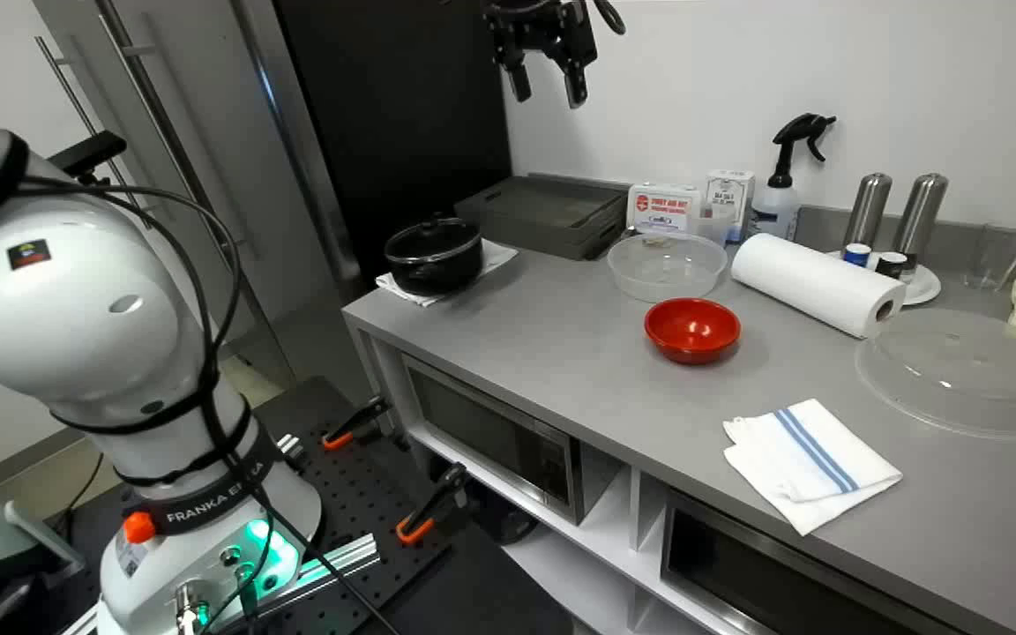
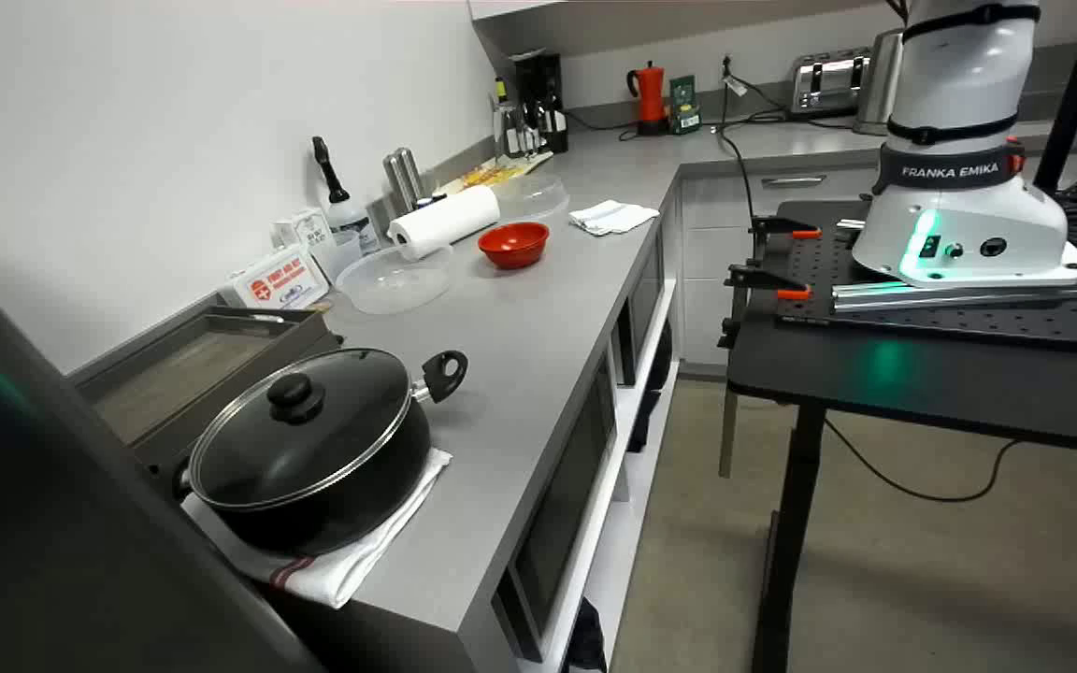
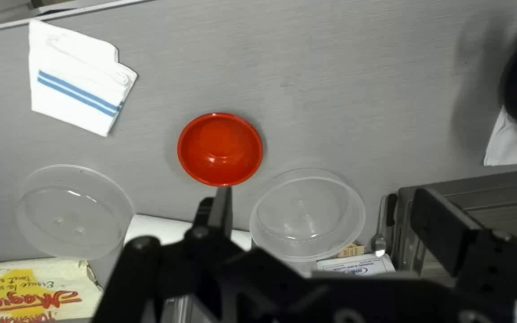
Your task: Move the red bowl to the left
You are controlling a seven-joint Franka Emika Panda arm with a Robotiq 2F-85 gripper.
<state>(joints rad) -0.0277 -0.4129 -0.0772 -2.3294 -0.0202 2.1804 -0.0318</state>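
And up high hangs the black two-fingered gripper [image 1: 549, 86], its fingers spread wide and pointing down, well clear of the flat grey bench [image 1: 543, 326]. There, upright on that bench, sits the glossy, shallow, round red bowl [image 1: 693, 331], well apart from the gripper. Just beside it, a clear, round, shallow container [image 1: 667, 273]; the white paper-towel roll [image 1: 808, 282] lies on its side nearby. Across the other way, a folded white cloth with blue stripes [image 1: 817, 459] lies near the bench edge. Farther out, a round black lidded pot [image 1: 434, 262] stands on a folded white towel [image 2: 361, 565], beside a grey rectangular tray [image 1: 552, 210].
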